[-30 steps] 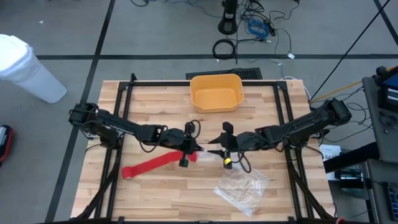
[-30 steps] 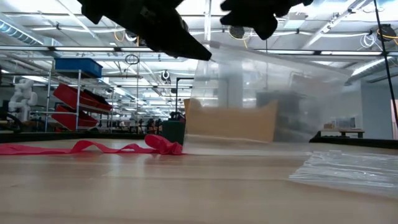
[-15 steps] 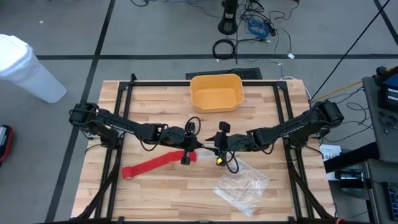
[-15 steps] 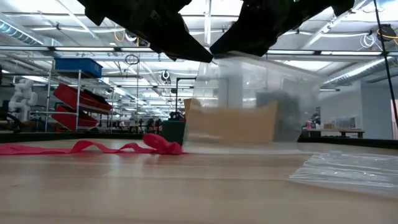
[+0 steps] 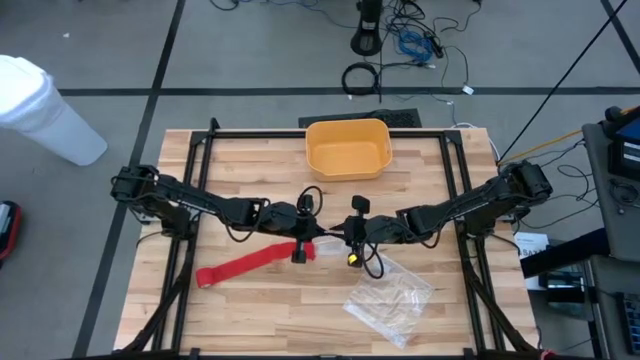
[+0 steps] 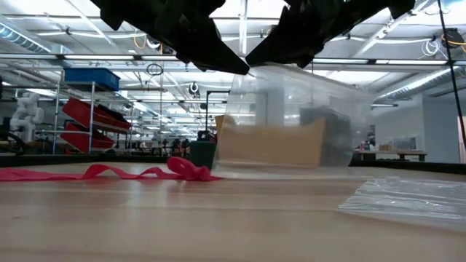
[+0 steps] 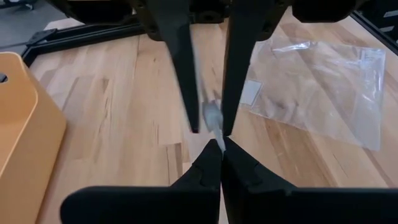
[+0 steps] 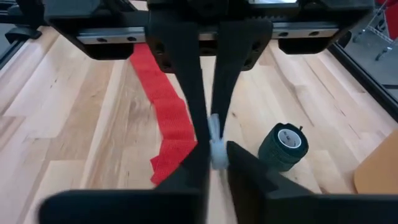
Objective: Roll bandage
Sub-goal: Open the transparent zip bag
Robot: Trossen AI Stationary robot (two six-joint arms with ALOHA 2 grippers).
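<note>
Closed up since a second ago: the gap between right gripper (image 5: pixel 338 238) and left gripper (image 5: pixel 318 240), the right one now brought in tip to tip with the left; no change to speak of over the last half second; bandage (image 5: pixel 245 265) unmoved.

Both grippers in front of the bin (image 5: pixel 310 150), about mid-table (image 5: pixel 250 320), raised off the wood, the left arm reaching in from the bin's left, the right arm from its right.

Left fingers (image 7: pixel 199 177) pressed together at the tips, pinching a pale bunch of clear film (image 6: pixel 306 109); right fingers (image 7: pixel 180 74) drawn narrow on the same bunch from the opposite side; film hanging from that meeting point as a wide see-through sheet, in the low view in front of the bin and reaching down close to the wood.

Bandage flat on the wood, in front of the bin and to its left, unrolled as a long red strip; far end slanting away toward the table's front left; near end crumpled, below and just left of the grippers, in neither one.

Dark roll (image 8: pixel 283 146) standing on end just beside that crumpled end, between it and the bin in the right wrist view.

Crinkled clear bag (image 5: pixel 390 298) flat on the wood, in front of the bin and to its right, farther from it than the grippers, apart from the bandage.
</note>
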